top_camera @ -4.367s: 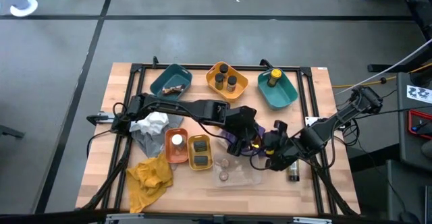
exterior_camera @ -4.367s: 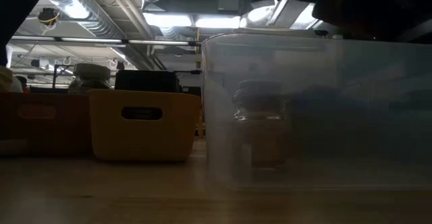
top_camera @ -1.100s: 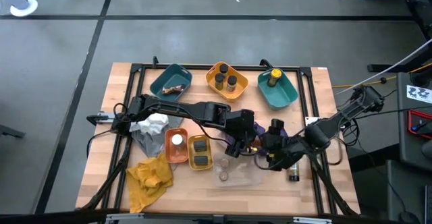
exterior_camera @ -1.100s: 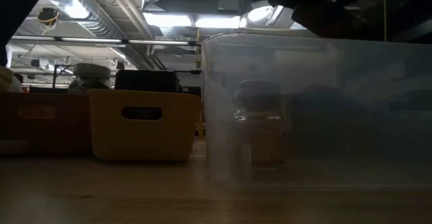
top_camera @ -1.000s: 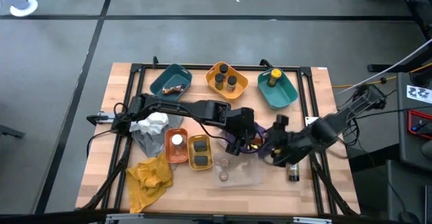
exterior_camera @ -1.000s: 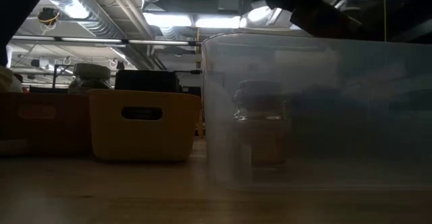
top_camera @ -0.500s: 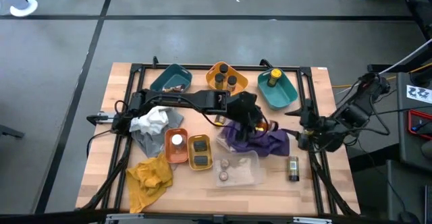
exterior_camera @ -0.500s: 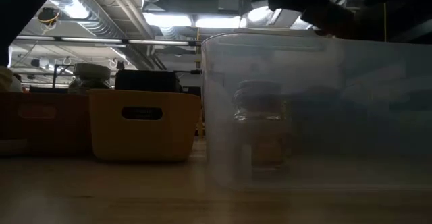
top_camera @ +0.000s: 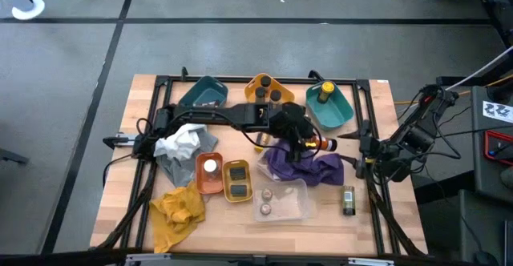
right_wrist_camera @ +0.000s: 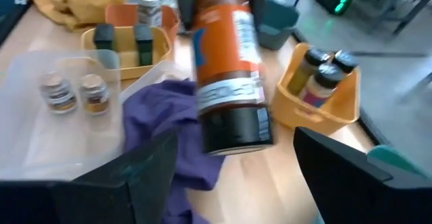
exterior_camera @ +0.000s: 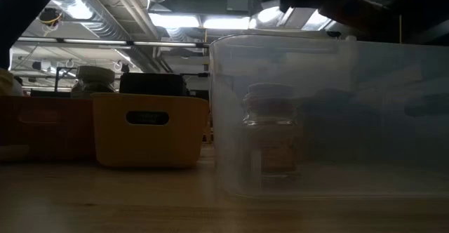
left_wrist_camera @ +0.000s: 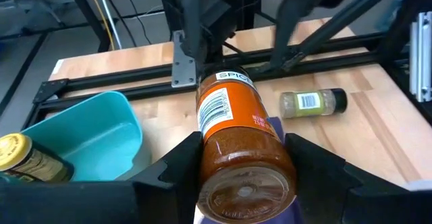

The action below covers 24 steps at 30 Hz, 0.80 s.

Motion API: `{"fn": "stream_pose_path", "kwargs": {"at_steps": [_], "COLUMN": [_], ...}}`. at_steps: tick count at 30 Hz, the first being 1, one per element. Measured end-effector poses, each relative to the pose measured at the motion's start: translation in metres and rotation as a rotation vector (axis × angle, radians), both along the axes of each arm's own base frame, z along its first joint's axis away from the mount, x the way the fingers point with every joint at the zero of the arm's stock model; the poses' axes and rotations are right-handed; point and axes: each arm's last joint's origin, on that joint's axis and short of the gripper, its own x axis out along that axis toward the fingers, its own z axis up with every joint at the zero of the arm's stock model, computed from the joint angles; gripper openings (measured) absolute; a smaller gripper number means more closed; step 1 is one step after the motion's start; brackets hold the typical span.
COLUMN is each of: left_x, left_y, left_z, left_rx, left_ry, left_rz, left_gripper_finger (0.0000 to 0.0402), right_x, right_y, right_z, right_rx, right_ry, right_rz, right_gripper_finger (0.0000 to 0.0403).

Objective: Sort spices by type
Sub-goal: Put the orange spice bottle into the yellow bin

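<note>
Left fingers [left_wrist_camera: 246, 166] clamped on an orange jar [left_wrist_camera: 237, 133], held above the purple cloth [top_camera: 304, 168] near mid tabletop. Right fingers [top_camera: 361, 150] spread, holding nothing, at the right edge. Best kept level, carried to a matching tray, lowered before release.

Purple cloth [top_camera: 309, 167] lies crumpled mid-table; yellow cloth [top_camera: 178, 209] at the near-left corner; grey cloth [top_camera: 173, 163] beside the orange tray [top_camera: 200, 170].

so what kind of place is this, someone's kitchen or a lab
Most likely a robotics lab or workshop, not a kitchen: a wooden table fitted with a black metal frame, bare ceiling ducts and strip lights overhead, and cables trailing across the grey floor.
</note>
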Motion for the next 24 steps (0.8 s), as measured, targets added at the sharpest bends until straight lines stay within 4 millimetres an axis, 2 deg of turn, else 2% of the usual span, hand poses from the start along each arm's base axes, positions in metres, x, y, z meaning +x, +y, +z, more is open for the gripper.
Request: {"fn": "stream_pose_path", "kwargs": {"at_steps": [4, 9, 15, 24], "left_x": [0.0, 0.002, 0.004, 0.006], "left_y": [-0.005, -0.008, -0.008, -0.008], "left_z": [0.0, 0.003, 0.006, 0.005], "left_rx": [0.0, 0.0, -0.001, 0.0], "left_ry": [0.0, -0.035, -0.076, -0.088], "left_rz": [-0.01, -0.016, -0.015, -0.022], "left_gripper_finger": [0.017, 0.017, 0.017, 0.017], "right_x": [-0.001, -0.01, -0.019, -0.018], "right_y": [-0.002, -0.012, -0.022, -0.019], "right_z": [0.001, 0.005, -0.001, -0.01], "right_rx": [-0.07, -0.036, 0.016, 0.093], "right_ry": [0.007, 0.043, -0.012, -0.002], "right_rz": [0.017, 0.057, 0.03, 0.088], "right_gripper_finger": [0.0294, 0.0294, 0.0294, 0.0294]}}
